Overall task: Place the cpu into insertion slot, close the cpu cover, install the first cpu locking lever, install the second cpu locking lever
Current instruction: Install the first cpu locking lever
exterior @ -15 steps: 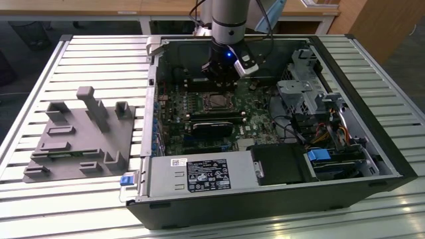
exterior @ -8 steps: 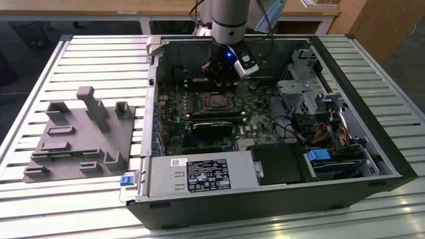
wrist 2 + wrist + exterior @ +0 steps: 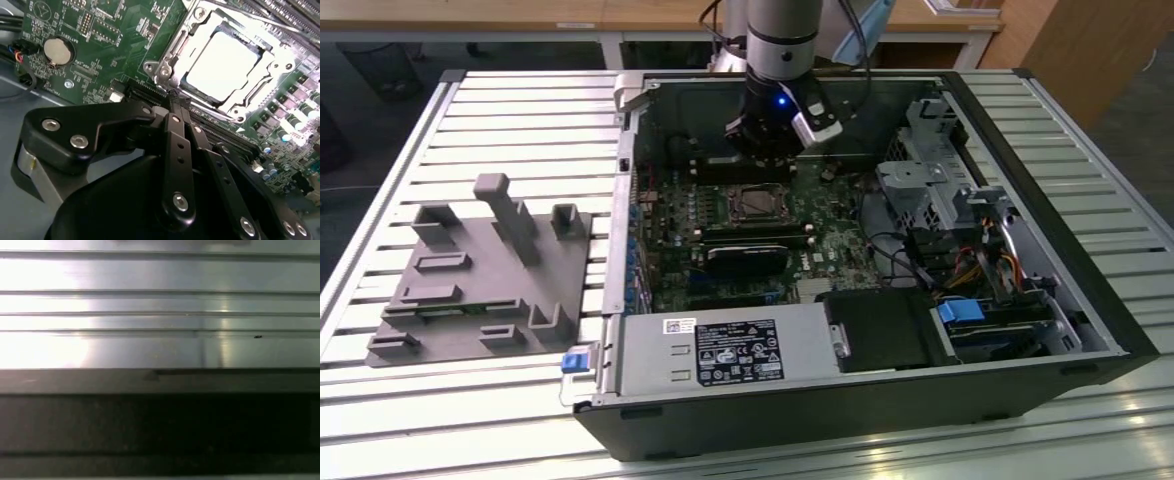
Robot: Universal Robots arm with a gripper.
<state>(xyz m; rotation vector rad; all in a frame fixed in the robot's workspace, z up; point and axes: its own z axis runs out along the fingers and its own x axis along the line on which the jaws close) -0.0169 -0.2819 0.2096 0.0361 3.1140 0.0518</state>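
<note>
Cpu (image 3: 227,62) sits seated in the insertion slot (image 3: 187,85) on the green motherboard (image 3: 100,45), its pale metal top showing through the window of the cpu cover (image 3: 272,62), which lies down over it; that detail comes from the second wrist view. There the gripper (image 3: 175,100) has its black fingers (image 3: 176,145) pressed together, empty, tips just beside the socket's near edge. The exterior view shows the gripper (image 3: 767,165) lowered inside the open computer case (image 3: 1067,330), at the far side of the socket (image 3: 754,203), with a grey fixture block (image 3: 487,270) on the slatted table (image 3: 400,420) to the exterior view's left.
</note>
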